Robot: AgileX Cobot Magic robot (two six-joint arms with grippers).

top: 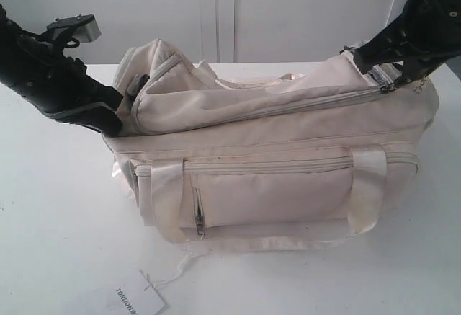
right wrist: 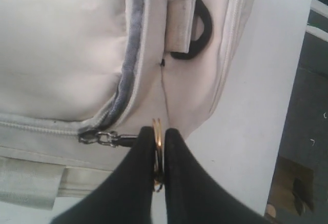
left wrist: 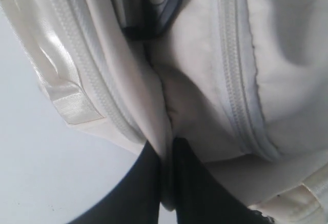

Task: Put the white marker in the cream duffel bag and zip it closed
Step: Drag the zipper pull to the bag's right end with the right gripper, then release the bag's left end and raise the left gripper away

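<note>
soft, floppy cream fabric duffel bag (top: 288, 185) likely sags when pulled; right pincer (right wrist: 159, 137) pinches its stiff gold zipper ring (right wrist: 157, 125), left pincer (left wrist: 165, 152) clamps end fabric.

A white table (top: 65, 236) is being lit softly and evenly and is being backed by a pale wall (top: 288, 12) split by vertical seams, with dark floor (right wrist: 302, 131) being shown beyond its edge.
</note>
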